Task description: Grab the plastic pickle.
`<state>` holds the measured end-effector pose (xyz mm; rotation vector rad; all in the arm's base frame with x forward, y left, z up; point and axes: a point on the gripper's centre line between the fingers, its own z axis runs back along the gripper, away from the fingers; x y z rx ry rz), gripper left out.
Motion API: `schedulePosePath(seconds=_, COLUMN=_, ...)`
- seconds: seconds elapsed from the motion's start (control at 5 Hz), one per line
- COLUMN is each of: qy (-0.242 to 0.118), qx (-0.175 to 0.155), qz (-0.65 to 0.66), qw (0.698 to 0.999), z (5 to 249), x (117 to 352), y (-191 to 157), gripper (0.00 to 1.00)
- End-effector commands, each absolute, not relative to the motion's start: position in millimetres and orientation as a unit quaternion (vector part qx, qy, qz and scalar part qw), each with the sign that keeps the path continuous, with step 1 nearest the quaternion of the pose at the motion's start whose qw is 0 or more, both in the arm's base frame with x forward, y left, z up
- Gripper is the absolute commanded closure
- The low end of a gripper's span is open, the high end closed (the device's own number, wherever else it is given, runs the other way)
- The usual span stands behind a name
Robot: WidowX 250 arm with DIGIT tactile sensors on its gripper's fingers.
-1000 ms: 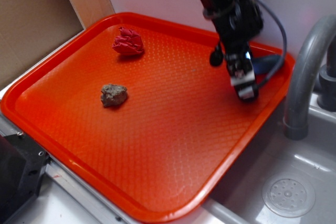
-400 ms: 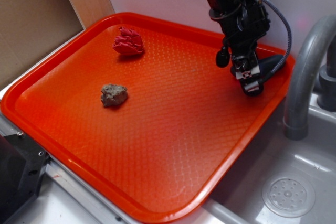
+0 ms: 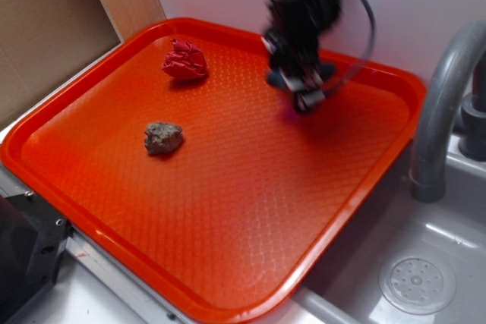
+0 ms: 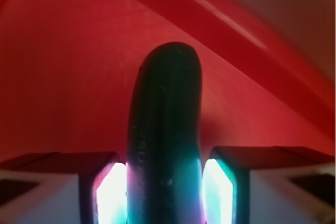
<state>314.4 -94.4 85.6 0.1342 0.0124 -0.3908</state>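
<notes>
Here the hand [image 4: 164,182] clamps the smooth, round-ended plastic pickle [image 4: 165,129], seemingly above the textured tray [image 3: 228,210].

The robot's dark arm comes down from 12 o'clock, blurred, with a cable looping off its 3 o'clock side. Its hand [image 3: 302,90] points downward — the two fingers [image 4: 111,192] are closed against the sides of the plastic pickle [image 4: 165,135], which sticks out ahead between them.

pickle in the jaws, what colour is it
Dark blue-grey, nearly black; the pickle shows best in the wrist view.
</notes>
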Motion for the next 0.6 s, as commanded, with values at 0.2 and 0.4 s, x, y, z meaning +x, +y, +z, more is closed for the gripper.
schedulePosePath(seconds=0.2, qy=-0.064, qx=0.026, qz=-0.020, qw=0.997, z=223, x=237, y=-53, gripper=1.00)
schedulePosePath(seconds=0.4, qy=-0.090, qx=0.008, qz=-0.013, qw=0.996, z=230, x=231, y=-49, gripper=1.00)
